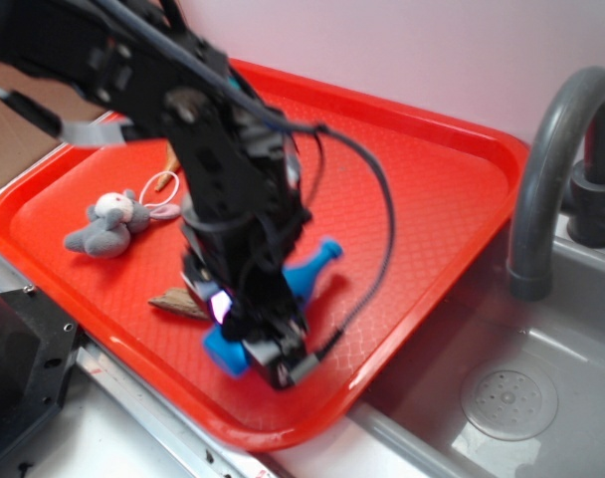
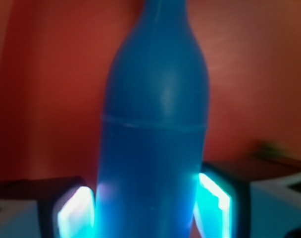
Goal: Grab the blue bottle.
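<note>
The blue bottle [image 1: 307, 271] lies on its side on the red tray [image 1: 432, 199], neck pointing to the back right. My gripper [image 1: 263, 334] comes down over its body, and the black arm hides the bottle's middle. In the wrist view the bottle [image 2: 155, 124] fills the frame between the two fingers. Both pads [image 2: 76, 210] press against its sides and glow cyan. The gripper [image 2: 146, 208] is shut on the bottle's lower body. I cannot tell whether the bottle is off the tray.
A grey plush mouse [image 1: 108, 224] lies at the tray's left. A flat brown piece [image 1: 178, 302] lies just left of the gripper. A grey faucet [image 1: 551, 159] and sink [image 1: 502, 398] are to the right of the tray.
</note>
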You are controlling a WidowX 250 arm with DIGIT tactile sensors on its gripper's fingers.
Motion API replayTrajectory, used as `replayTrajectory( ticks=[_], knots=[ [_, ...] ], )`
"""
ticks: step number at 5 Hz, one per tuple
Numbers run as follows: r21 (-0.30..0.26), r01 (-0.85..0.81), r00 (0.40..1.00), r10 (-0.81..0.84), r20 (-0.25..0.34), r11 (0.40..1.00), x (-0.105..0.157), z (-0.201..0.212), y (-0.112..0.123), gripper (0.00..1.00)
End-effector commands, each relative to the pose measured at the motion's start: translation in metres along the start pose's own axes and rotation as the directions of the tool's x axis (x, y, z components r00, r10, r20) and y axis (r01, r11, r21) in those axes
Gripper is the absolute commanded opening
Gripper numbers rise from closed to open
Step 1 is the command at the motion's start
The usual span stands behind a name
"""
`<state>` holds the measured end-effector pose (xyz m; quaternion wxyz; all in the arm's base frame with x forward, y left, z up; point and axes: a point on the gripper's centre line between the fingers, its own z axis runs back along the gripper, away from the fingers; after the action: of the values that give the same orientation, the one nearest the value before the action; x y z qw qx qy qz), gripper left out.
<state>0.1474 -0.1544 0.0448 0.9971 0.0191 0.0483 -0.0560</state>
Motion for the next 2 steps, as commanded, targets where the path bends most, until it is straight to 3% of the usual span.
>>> replayTrajectory(
  ticks=[1,2],
  knots=[
    [-0.221,0.120,0.979,-0.079,0.187,0.968,0.018,0.110,0.058,0.00],
    [-0.266,0.143,0.960,-0.068,0.273,0.953,0.007,0.146,0.086,0.00]
  ],
)
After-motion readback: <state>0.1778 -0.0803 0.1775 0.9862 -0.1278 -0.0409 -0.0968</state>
